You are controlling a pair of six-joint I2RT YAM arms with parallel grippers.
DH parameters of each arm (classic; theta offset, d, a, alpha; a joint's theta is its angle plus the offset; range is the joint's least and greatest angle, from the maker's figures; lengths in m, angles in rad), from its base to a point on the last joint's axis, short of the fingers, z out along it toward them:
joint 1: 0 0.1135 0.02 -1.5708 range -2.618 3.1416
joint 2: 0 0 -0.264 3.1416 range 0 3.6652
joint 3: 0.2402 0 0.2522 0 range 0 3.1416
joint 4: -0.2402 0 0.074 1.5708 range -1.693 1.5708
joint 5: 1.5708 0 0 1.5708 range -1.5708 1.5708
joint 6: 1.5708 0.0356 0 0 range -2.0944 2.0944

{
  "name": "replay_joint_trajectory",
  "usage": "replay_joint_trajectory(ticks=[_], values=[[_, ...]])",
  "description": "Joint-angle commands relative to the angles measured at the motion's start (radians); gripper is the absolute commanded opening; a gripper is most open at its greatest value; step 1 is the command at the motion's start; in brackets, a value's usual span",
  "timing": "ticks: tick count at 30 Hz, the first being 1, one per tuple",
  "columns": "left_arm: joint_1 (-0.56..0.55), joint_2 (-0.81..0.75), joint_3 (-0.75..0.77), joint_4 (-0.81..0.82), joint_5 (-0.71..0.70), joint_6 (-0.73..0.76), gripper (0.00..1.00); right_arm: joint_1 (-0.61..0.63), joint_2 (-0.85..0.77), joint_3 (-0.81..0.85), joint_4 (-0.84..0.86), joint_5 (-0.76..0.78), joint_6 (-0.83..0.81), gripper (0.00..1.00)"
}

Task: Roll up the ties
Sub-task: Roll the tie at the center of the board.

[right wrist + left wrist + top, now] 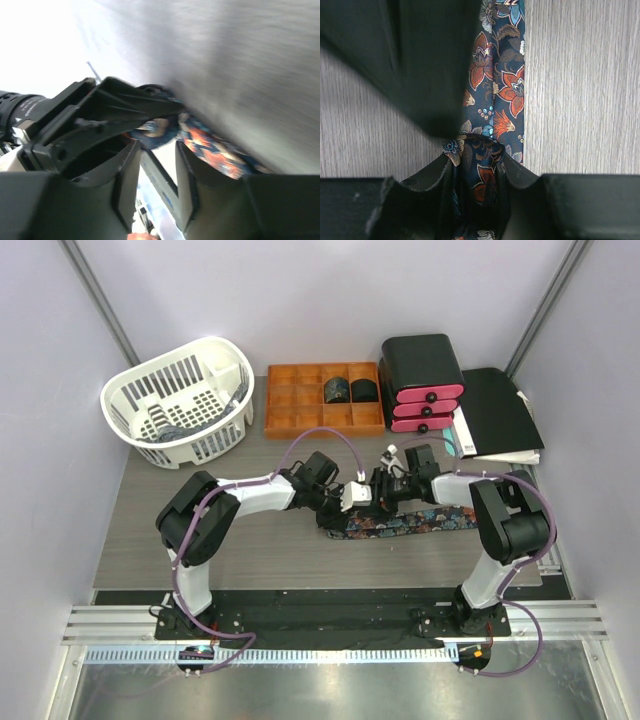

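Note:
A dark navy tie (410,523) with a red and blue flower print lies stretched along the table in front of both arms. My left gripper (475,161) is shut on a folded bunch of the tie (497,85) at its near end, and the rest of the cloth runs straight away over the wood. In the top view the left gripper (362,493) and right gripper (385,488) meet above the tie's left end. The right gripper (157,150) stands open with nothing between its fingers, the tie (210,145) just beyond its tips. Two rolled ties (349,390) sit in the orange tray (300,410).
A white laundry basket (180,405) stands at the back left with dark cloth in it. A black unit with pink drawers (423,385) and a black folder (500,410) are at the back right. Purple cables loop over both arms.

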Motion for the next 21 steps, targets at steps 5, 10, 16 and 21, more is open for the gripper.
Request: replay_joint_trajectory(ticks=[5, 10, 16, 21], values=[[0.001, 0.001, -0.04, 0.004, -0.048, 0.012, 0.22, 0.093, 0.032, -0.001, 0.142, -0.019, 0.129, 0.43], [0.003, -0.007, -0.047, 0.016, -0.062, 0.006, 0.27, 0.104, 0.081, -0.015, 0.142, -0.014, 0.105, 0.23], [0.009, -0.036, -0.058, 0.022, -0.083, -0.03, 0.52, 0.102, 0.155, -0.004, 0.091, 0.004, 0.034, 0.01], [0.049, -0.11, -0.095, 0.06, -0.062, -0.092, 0.8, 0.095, 0.187, 0.002, 0.025, 0.046, -0.05, 0.01]])
